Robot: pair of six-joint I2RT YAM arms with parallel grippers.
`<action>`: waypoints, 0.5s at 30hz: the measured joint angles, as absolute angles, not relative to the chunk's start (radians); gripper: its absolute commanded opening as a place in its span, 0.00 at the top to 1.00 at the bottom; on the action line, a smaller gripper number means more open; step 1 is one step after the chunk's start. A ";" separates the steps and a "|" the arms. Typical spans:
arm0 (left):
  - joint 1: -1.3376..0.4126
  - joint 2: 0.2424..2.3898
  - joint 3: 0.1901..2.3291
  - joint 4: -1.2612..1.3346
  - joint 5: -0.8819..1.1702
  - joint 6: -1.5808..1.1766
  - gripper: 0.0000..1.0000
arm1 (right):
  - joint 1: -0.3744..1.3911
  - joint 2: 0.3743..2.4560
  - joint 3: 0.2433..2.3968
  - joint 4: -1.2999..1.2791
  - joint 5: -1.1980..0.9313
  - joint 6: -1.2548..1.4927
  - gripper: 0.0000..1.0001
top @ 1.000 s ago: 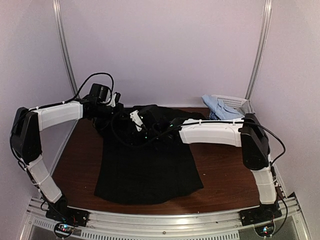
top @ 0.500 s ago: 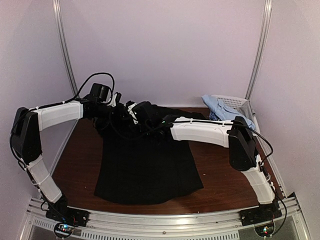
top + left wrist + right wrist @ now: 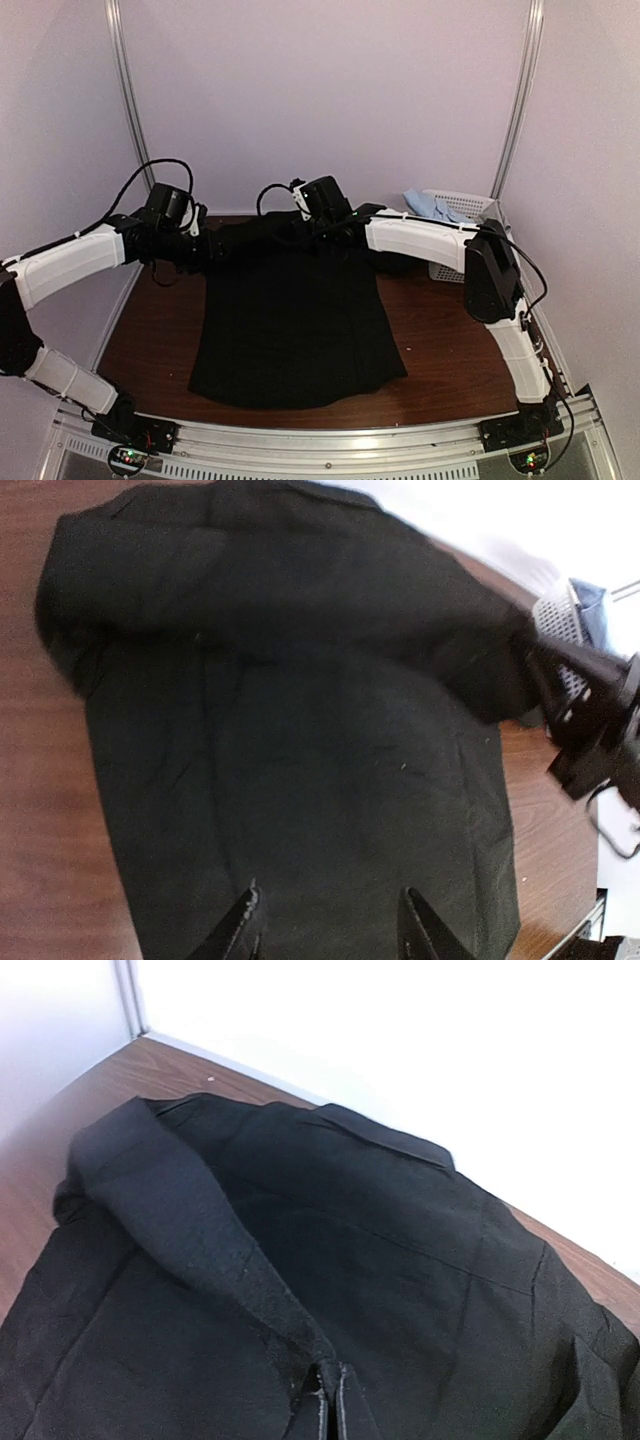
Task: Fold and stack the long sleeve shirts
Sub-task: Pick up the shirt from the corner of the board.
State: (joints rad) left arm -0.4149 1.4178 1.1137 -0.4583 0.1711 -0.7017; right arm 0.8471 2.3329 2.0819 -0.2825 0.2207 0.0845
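Right tool (image 3: pixel 332 1392) pinches black shirt (image 3: pixel 295 320), left tool (image 3: pixel 330 912) gapes, on brown table (image 3: pixel 150 320), pale walls (image 3: pixel 330 100)

The black long sleeve shirt (image 3: pixel 295 320) is lying spread flat mid-table (image 3: pixel 150 330), collar pointing toward the far edge. One sleeve (image 3: pixel 190 1230) is draping diagonally across its upper part. The pale blue shirt (image 3: pixel 425 208) is sitting bunched at the far right corner.

Matt black cloth shirt (image 3: pixel 295 320) lies on glossy wooden table (image 3: pixel 455 350).

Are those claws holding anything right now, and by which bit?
The right gripper pinches the black shirt by the end of what looks like its sleeve. The left gripper is open, holding nothing.
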 measured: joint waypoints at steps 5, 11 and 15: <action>-0.473 1.253 0.883 -0.546 0.081 -0.775 0.55 | 0.796 2.332 2.092 -0.290 0.196 0.081 1.00; -0.639 1.093 0.662 -0.697 -0.034 -0.952 0.58 | 0.764 2.326 2.096 -0.302 0.154 0.076 1.00; -0.713 0.992 0.561 -0.761 -0.072 -1.075 0.59 | 0.757 2.313 2.096 -0.310 0.134 0.073 1.00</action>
State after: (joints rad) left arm -0.7132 0.9920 0.5606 -0.7612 -0.0723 -1.0748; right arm 0.7570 2.3131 2.0964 -0.3099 0.1341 0.0727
